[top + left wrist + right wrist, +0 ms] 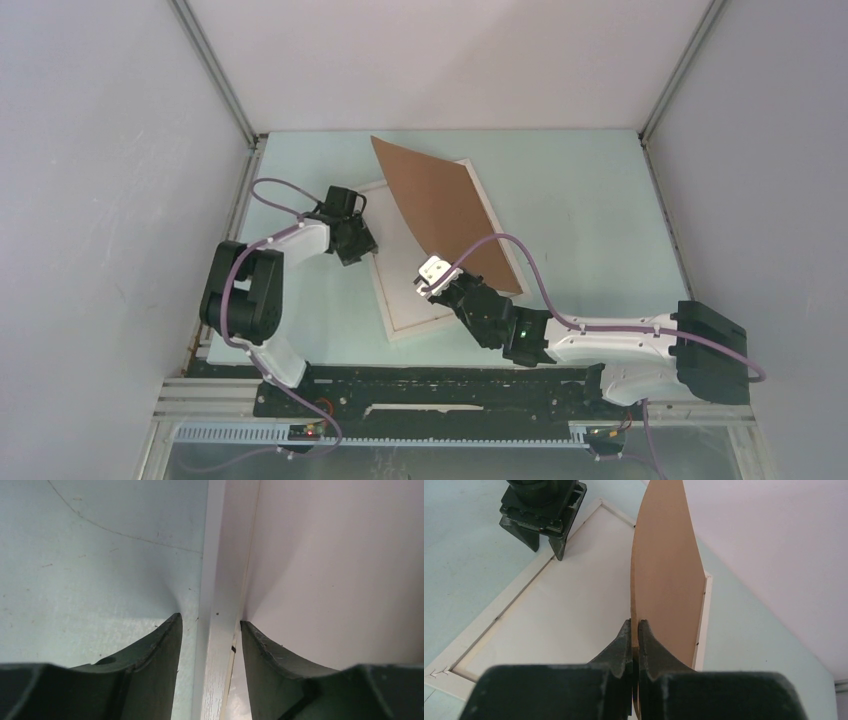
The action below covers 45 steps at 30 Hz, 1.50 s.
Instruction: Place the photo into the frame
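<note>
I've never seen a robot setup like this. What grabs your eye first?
The big brown backing board stands out. The right gripper pinches it at its near edge and holds it up, tilted, above the white frame lying flat beneath. On the other side, the left gripper points down at the frame's left-hand rail, with one finger on either side of it.

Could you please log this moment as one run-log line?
left claw: open, astride frame rail | right claw: shut on board | board: tilted over frame
</note>
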Available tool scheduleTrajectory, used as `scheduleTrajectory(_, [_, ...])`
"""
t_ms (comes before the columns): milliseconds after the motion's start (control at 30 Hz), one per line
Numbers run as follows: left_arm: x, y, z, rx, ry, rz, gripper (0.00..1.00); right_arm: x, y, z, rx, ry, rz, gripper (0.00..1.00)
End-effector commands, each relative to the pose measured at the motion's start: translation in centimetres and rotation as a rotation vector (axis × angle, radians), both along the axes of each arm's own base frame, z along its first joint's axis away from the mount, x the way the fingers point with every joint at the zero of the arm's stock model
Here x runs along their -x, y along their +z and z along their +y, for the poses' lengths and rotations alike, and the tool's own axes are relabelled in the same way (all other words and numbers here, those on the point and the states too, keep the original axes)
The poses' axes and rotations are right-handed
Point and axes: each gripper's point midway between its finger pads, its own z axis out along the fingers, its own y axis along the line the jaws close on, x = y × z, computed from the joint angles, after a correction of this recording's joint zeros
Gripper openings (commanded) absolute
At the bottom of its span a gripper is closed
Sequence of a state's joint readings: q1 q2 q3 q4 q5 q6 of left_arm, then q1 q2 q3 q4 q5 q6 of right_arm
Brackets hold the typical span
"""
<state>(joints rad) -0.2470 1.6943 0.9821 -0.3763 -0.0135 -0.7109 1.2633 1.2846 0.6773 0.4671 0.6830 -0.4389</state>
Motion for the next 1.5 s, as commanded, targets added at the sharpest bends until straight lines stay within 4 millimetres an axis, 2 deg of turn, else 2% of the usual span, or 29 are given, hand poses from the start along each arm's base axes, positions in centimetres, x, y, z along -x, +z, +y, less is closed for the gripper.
scheduleTrajectory(0, [1.9,0.3,0.0,-0.012,-0.001,-0.004,0.52,1.0,-2.5,0.3,-0.087,0.009,0.141,0.00])
scheduleTrajectory(133, [2.1,1.0,0.6,-0.034,0.005,-0.033,0.53,1.0,-2.7,0.5,-0.088,0.012,0.145,0.00])
scheduleTrajectory(367, [1.9,-0.1,0.5,-0.046,-0.004,-0.006,0.50,1.0,-2.5,0.6,-0.096,0.014,0.139,0.00])
scheduleTrajectory(567, [0.7,-0.5,0.9,-0.069,-0.003,0.001,0.32,1.1,-2.5,0.5,-0.089,0.013,0.138,0.00])
scheduleTrajectory(633, [0.4,-0.6,1.0,-0.070,-0.002,0.010,0.20,1.1,-2.4,0.5,-0.088,0.014,0.137,0.00])
scheduleTrajectory(700, [0.4,-0.8,1.0,-0.069,-0.008,0.021,0.02,1.1,-2.5,0.5,-0.088,0.013,0.137,0.00])
scheduleTrajectory(900, [1.0,-0.6,1.1,-0.052,0.026,-0.005,0.00,1.2,-2.5,0.5,-0.090,0.011,0.138,0.00])
scheduleTrajectory(967, [0.9,0.1,1.8,-0.100,0.023,-0.028,0.00,1.2,-2.6,0.6,-0.090,0.014,0.138,0.00])
scheduleTrajectory(1000, [1.0,0.5,2.1,-0.135,0.006,-0.032,0.03,1.2,-2.6,0.6,-0.088,0.014,0.139,0.00])
scheduleTrajectory(1033, [0.9,0.8,2.1,-0.147,-0.001,-0.037,0.18,1.2,-2.6,0.6,-0.089,0.015,0.138,0.00])
scheduleTrajectory(1067, [1.0,1.1,2.1,-0.148,-0.004,-0.041,0.38,1.2,-2.6,0.6,-0.089,0.015,0.139,0.00])
scheduleTrajectory(1100, [1.0,1.3,2.0,-0.140,-0.005,-0.051,0.52,1.3,-2.6,0.6,-0.090,0.016,0.139,0.00])
scheduleTrajectory(1167, [1.0,1.9,1.8,-0.119,0.003,-0.077,0.66,1.2,-2.5,0.7,-0.091,0.017,0.138,0.00])
scheduleTrajectory(1300, [0.9,2.3,1.5,-0.096,0.004,-0.094,0.68,1.3,-2.6,0.7,-0.090,0.018,0.139,0.00])
scheduleTrajectory(1400, [0.9,1.8,1.2,-0.089,-0.001,-0.083,0.55,1.3,-2.7,0.7,-0.088,0.017,0.140,0.00])
scheduleTrajectory(1467, [1.0,1.5,0.8,-0.073,-0.007,-0.075,0.54,1.3,-2.7,0.8,-0.087,0.018,0.141,0.00])
